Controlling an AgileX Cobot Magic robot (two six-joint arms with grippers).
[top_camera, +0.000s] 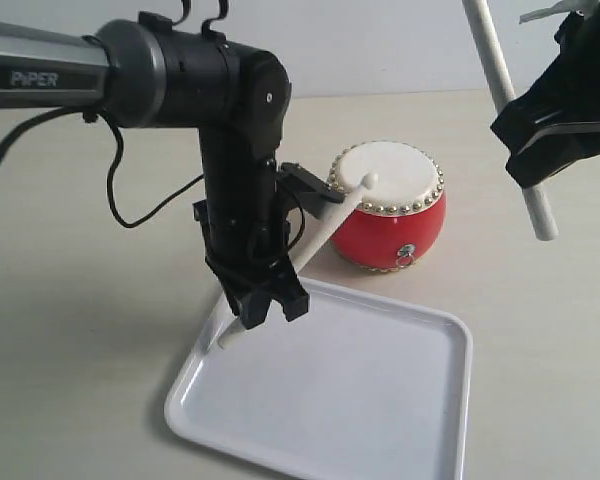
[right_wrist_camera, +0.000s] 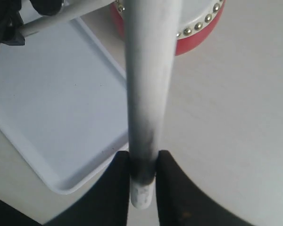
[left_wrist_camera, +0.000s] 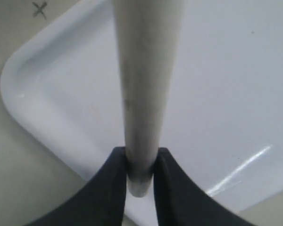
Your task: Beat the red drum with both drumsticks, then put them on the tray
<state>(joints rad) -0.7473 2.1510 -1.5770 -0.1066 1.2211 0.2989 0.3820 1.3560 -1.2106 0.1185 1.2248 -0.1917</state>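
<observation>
The red drum (top_camera: 390,205) stands on the table behind the white tray (top_camera: 410,400); its studded rim also shows in the right wrist view (right_wrist_camera: 198,33). My left gripper (top_camera: 270,300) is shut on one drumstick (top_camera: 320,235), whose rounded tip rests at the near edge of the cream skin while its butt hangs over the tray's back left corner. In the left wrist view that drumstick (left_wrist_camera: 144,94) is pinched between the gripper (left_wrist_camera: 140,162) fingers above the tray (left_wrist_camera: 226,94). My right gripper (top_camera: 540,135) is raised at the upper right, shut on the other drumstick (top_camera: 510,110). The right wrist view shows that drumstick (right_wrist_camera: 146,84) in the gripper (right_wrist_camera: 143,162).
The left arm's black links (top_camera: 230,110) and a cable (top_camera: 130,200) stand over the table left of the drum. A small pencilled cross (left_wrist_camera: 39,9) marks the table beside the tray corner. Bare beige tabletop (top_camera: 70,320) surrounds the tray.
</observation>
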